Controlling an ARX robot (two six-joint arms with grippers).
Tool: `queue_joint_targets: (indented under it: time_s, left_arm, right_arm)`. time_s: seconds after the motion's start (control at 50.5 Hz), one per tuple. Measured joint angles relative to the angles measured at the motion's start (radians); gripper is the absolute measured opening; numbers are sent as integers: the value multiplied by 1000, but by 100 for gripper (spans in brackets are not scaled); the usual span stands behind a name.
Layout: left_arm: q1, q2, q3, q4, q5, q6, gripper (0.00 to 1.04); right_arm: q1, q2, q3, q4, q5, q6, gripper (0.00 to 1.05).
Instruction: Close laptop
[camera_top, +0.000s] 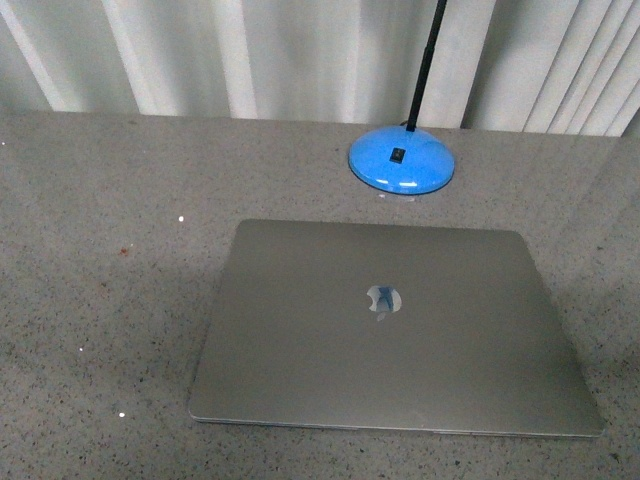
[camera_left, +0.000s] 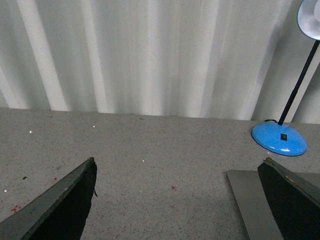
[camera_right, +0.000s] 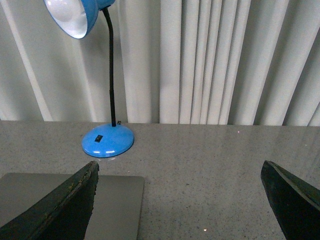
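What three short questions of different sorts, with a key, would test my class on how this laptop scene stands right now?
1. True or false: the laptop lies shut, lid down, logo facing up.
2. Which thing stands behind the laptop on the table? A) a red mug B) a blue desk lamp C) a stack of books
3. Fill in: in both wrist views the fingers stand wide ____, gripping nothing.

Key
1. True: only the flat silver lid shows, no keys or screen.
2. B: the blue desk lamp, its round base near the laptop's far edge.
3. apart: left gripper and right gripper each show two separated fingers with bare table between.
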Motion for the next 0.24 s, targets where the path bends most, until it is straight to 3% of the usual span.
queue_joint_targets:
  time_s: [0.238]
  left_arm:
    - [0, 0, 0, 0, 0, 0, 98]
  right_arm:
    - [0, 0, 0, 0, 0, 0, 97]
